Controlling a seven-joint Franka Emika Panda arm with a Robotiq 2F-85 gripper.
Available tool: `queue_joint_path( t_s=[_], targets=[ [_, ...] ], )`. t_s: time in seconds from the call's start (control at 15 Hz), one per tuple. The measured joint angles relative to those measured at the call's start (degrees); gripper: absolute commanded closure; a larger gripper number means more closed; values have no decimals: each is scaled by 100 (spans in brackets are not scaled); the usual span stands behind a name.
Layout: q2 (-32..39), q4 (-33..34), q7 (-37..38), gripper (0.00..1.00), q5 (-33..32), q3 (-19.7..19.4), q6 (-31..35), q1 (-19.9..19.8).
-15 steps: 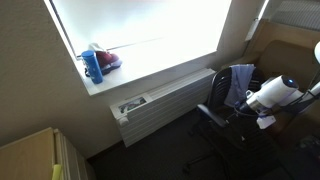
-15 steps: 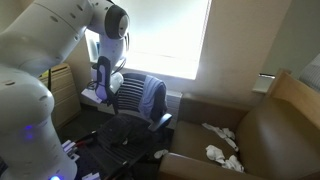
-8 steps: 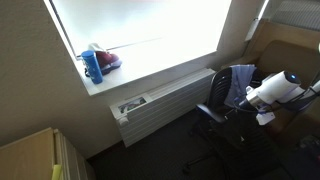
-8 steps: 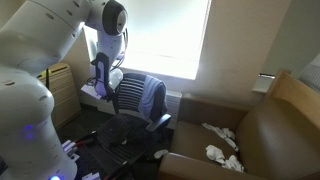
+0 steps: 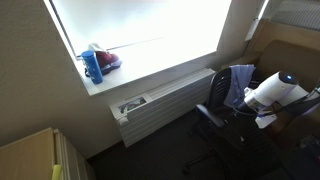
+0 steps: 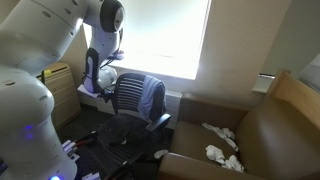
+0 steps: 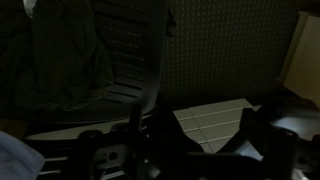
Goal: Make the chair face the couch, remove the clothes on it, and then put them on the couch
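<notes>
gripper (image 6: 99,82) jaws apart, nothing between them. in the wrist view the fingers (image 7: 106,157) are dark shapes along the bottom edge, wide apart; that frame is very dim.

the chair (image 6: 130,108) sits mid-frame in an exterior view, its back toward the window (image 6: 170,35) at 12 o'clock and its seat opening toward 6 o'clock. the couch (image 6: 262,135) is at 4 o'clock from it, just beside the chair. the gripper hangs at the chair back's 9 o'clock side, close by; can't tell if it touches.

the clothes (image 6: 153,97) are draped over the chair back on its 3 o'clock side, not on the couch. the wrist view shows the slatted seat up top, with the fabric at its 9 o'clock.

two small white cloths (image 6: 222,156) lie on the couch seat.

in an exterior view, the chair (image 5: 218,100) is at 3 o'clock with the clothes (image 5: 238,84) hung on it. the white arm (image 5: 275,92) is at its 3 o'clock. a blue bottle (image 5: 93,66) stands on the sill at 10 o'clock, and a radiator (image 5: 165,100) sits below it.
</notes>
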Motion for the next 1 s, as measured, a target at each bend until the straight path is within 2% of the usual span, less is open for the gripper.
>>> queue_joint_path(
  t_s=[0.2, 0.53, 0.73, 1.0],
  targets=[
    [-171, -1, -237, 0, 162, 154, -459, 5],
    [-1094, 20, -41, 0, 58, 213, -1271, 385],
    [-1017, 23, -25, 0, 74, 209, -1158, 371],
    [-625, 148, 288, 0, 72, 68, -51, 94]
  ],
)
